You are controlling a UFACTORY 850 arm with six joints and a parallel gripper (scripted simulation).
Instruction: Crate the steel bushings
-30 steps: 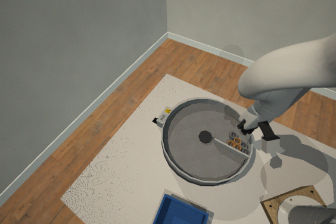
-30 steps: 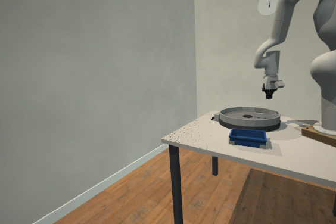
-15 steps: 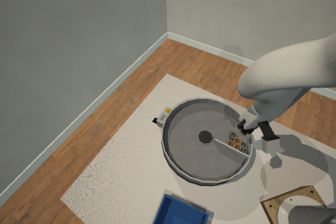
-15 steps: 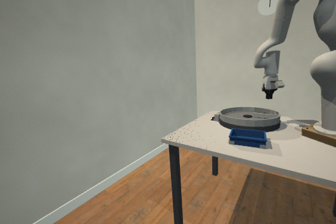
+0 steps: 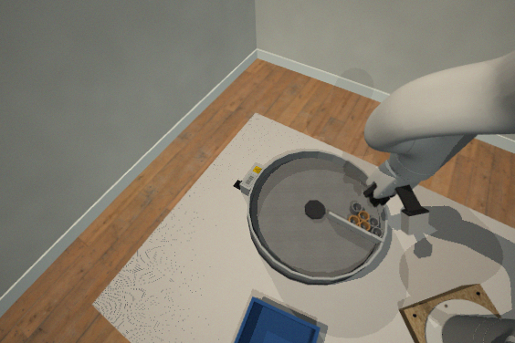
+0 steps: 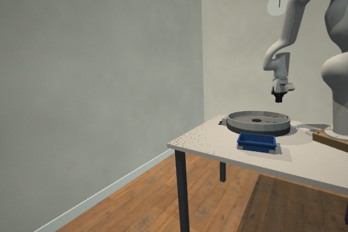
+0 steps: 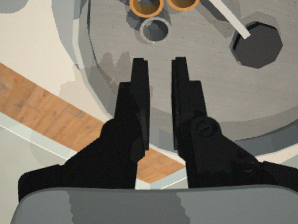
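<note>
The top view looks steeply down from high up, with the turning table (image 5: 276, 255) at centre. The exterior view stands far off at tabletop height, showing that table (image 6: 232, 124) right of centre. The wrist view looks down close between the gripper (image 7: 158, 70), catching its floor (image 7: 200, 50) above.

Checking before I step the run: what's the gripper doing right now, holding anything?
Gripper: fingers partly open, holding nothing, above the turntable near the bushings.
</note>
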